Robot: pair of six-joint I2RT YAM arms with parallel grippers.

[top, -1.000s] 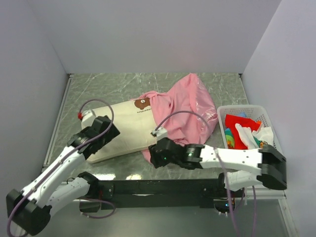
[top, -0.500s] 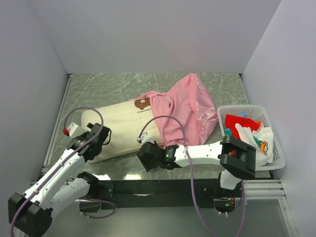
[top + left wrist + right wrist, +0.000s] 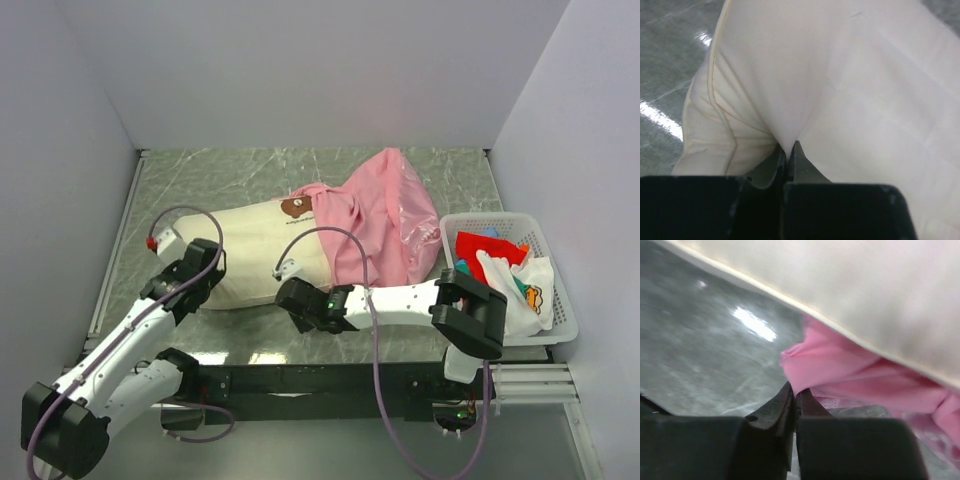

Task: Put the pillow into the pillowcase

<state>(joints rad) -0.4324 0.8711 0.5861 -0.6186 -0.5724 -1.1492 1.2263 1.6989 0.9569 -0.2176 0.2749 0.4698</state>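
- Up front, the left claw is pinched tight on a fold of the pillow, at its near-left corner.
- Just to its right, the right claw is closed as well. Its tips meet the low hem of the pillowcase under the pillow's near seam, and it appears to have that pink edge nipped.
- Mid-counter, the cream pillow lies flat with its left part bare. Pink cloth covers its right end, and the bear patch shows just at the pink edge. Whether that end sits inside the case or merely under it cannot be told.
- Farther back, most of the pillowcase lies bunched toward the far right, slack and unfilled.
- By this showing, insertion is at most begun, and the case has yet to be drawn over the exposed length.
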